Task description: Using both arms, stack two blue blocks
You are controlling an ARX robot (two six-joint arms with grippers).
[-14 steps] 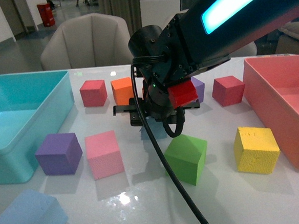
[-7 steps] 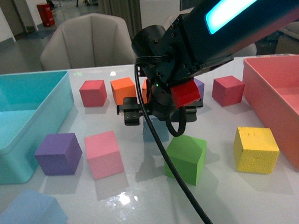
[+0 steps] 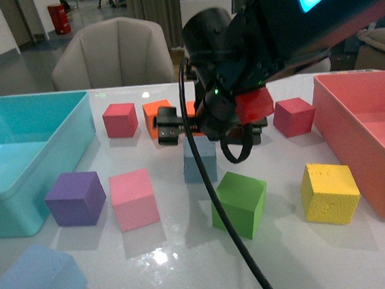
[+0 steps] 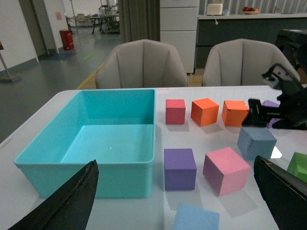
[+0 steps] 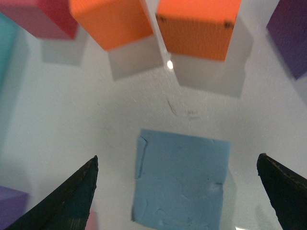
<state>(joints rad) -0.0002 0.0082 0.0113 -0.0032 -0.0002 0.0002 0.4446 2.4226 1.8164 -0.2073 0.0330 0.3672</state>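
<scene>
Rising over the middle: your right gripper [image 5: 177, 162] is pulling up from the middle blue block [image 3: 200, 162], which stands on the surface [image 3: 187, 251] just beyond the green block [image 3: 239, 204].
Right jaws: wide apart. In the wrist view the block lies between the two tips and below them, and neither tip touches it.
Left gripper [image 4: 175, 165]: held back on the left side, jaws apart as well, nothing between them.
Second blue block [image 3: 33, 282]: down at the near-left corner, in front of the purple block [image 3: 76, 197] and the turquoise tub [image 3: 66, 127], well apart from the first.
Done so far: nothing is stacked. Both blue blocks sit alone on the surface and neither is gripped.
Left to do: by my reckoning, all of it. One block has to be taken, carried across to the other and set squarely on top.
Your next call: the right arm looks lined up, so dropping the jaws around the middle block seems the natural step, with your left arm best placed for the near one.
Watch for: the green block, close on the near side.
</scene>
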